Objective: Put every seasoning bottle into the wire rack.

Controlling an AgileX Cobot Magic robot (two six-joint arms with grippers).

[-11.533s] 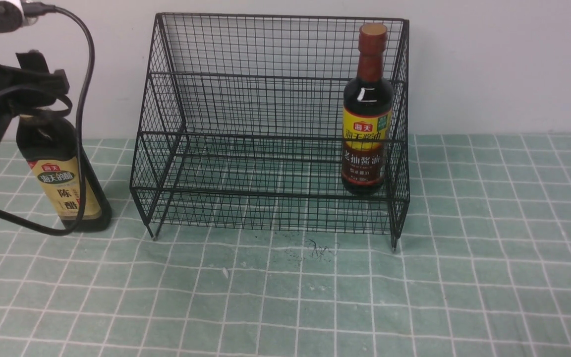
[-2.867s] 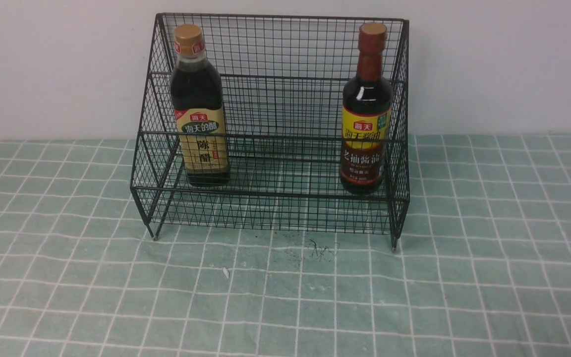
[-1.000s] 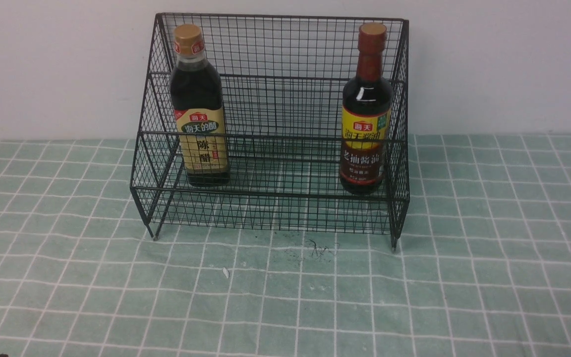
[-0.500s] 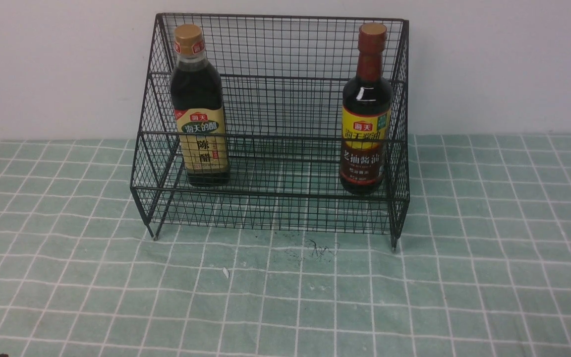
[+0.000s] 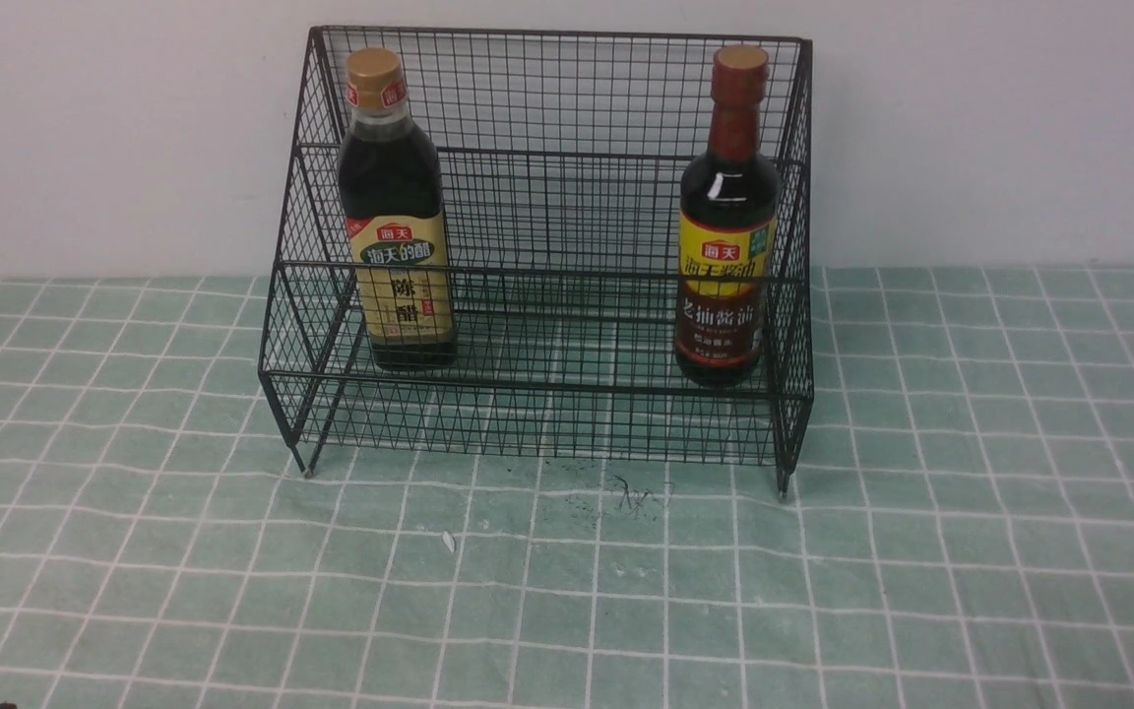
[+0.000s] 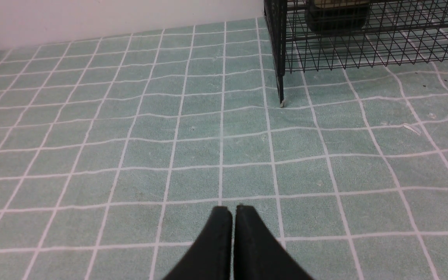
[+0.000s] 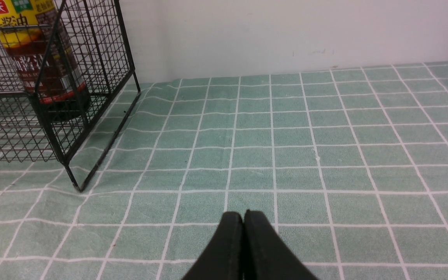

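Since the earliest frame, the gold-capped bottle (image 5: 396,212) has moved into the wire rack's (image 5: 537,414) left end; the red-capped bottle (image 5: 728,226) stands at its right end. Left gripper (image 6: 232,212) and right gripper (image 7: 243,216) are closed, empty.

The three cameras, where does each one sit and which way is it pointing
Front view: between the arms, facing forward at the wire rack holding both bottles; no gripper visible.
Left wrist view: low over the cloth, facing the rack's left leg; left gripper shut.
Right wrist view: low, facing the rack's right side; right gripper shut.
Shared: the red-capped bottle shows in front and right wrist views.
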